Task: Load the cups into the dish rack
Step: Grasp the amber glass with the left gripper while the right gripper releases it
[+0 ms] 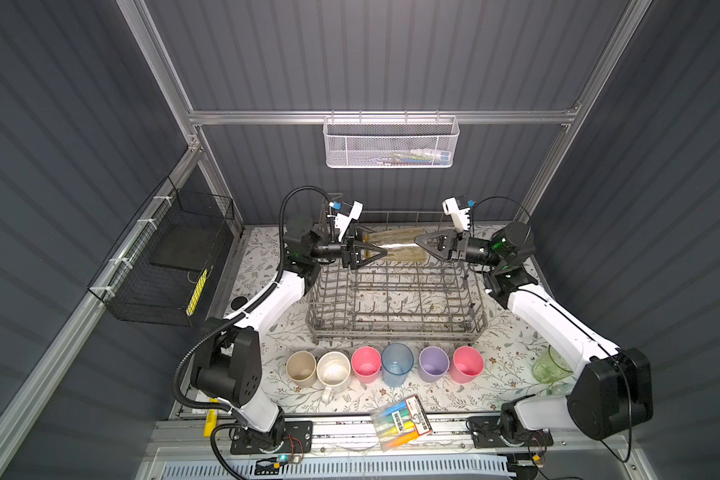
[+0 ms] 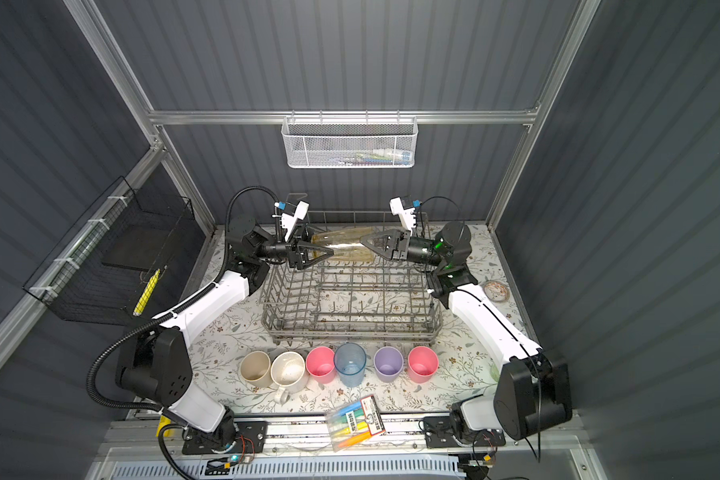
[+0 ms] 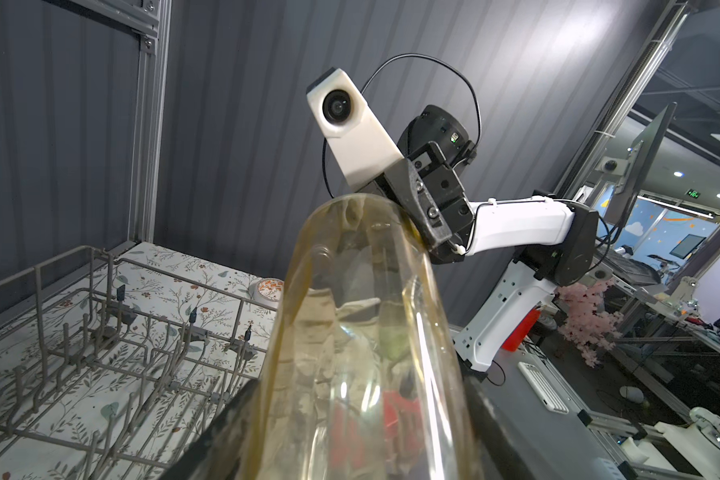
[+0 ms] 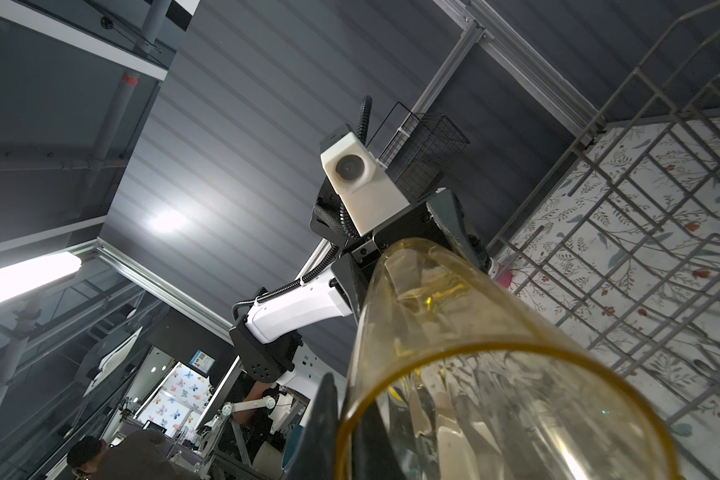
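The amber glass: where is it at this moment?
In both top views the amber glass lies sideways in the air over the far side of the dish rack, between the left gripper and the right gripper.

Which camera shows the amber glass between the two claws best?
The right wrist view: the amber glass fills it, open rim and ribbed wall clear. The left wrist view shows its other end close. In both top views it is small, lying sideways above the dish rack.

Amber see-through glass (image 1: 395, 242), greyish rusty rack (image 1: 395, 329), lilac cup (image 1: 433, 364), clear-blue tumbler (image 1: 397, 365), beige cup (image 1: 301, 368), leafy floral print on surface (image 1: 510, 353).
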You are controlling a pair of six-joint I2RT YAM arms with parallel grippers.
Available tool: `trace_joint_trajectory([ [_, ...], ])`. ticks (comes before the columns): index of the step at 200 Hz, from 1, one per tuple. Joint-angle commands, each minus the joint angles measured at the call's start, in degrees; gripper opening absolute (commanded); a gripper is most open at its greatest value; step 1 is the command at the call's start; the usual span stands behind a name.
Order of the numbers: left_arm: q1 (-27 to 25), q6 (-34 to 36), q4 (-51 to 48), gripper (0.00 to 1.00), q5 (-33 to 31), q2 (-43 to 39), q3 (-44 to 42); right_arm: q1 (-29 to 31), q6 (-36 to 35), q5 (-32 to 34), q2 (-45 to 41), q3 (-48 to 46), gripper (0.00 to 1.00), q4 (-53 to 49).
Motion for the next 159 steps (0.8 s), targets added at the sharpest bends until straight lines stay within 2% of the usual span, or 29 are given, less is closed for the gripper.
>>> trace_joint_trajectory([
  [1, -0.81, -5.31, 8.39, 0.43, 2.55, 0.41, -1.13, 0.39, 0.41, -0.19, 0.81, -0.25, 0.00, 3.31],
  [13, -0.76, -6.89, 10.57, 0.31, 2.68, 0.70, -1.35, 0.32, 0.25, -0.40, 0.81, -0.29, 0.00, 3.20],
  [38, -0.76, -8.83, 13.15, 0.18, 2.53, 0.64, -1.74, -0.03, -0.90, -0.62, 0.68, 0.14, 0.00, 1.11],
  [52, -0.76, -8.48, 12.69, 0.12, 2.24, 0.38, -1.75, -0.50, -2.44, -0.48, 0.04, 0.11, 0.12, -1.02],
  [67, -0.76, -6.55, 10.19, 0.07, 1.84, -0.26, -1.74, -1.12, -4.20, -0.31, -0.89, 0.06, 0.19, -3.47],
  [100, -0.76, 2.77, -1.10, 0.02, -0.07, -2.61, -1.24, -2.87, -7.39, 0.24, -3.55, -0.28, 0.43, -8.57],
  [116, -0.77, 6.02, -5.03, 0.01, -0.90, -3.36, -0.86, -3.88, -7.90, 0.96, -4.69, -0.90, 0.47, -9.38],
  [141, -0.83, 6.43, -5.74, 0.00, -2.25, -3.72, -0.81, -5.75, -7.56, 0.86, -5.64, -1.61, 0.55, -9.54],
  [159, -0.77, 8.02, -9.40, 0.00, -3.73, -3.93, -0.06, -7.86, -7.82, 0.69, -6.77, -2.42, 0.57, -9.97],
])
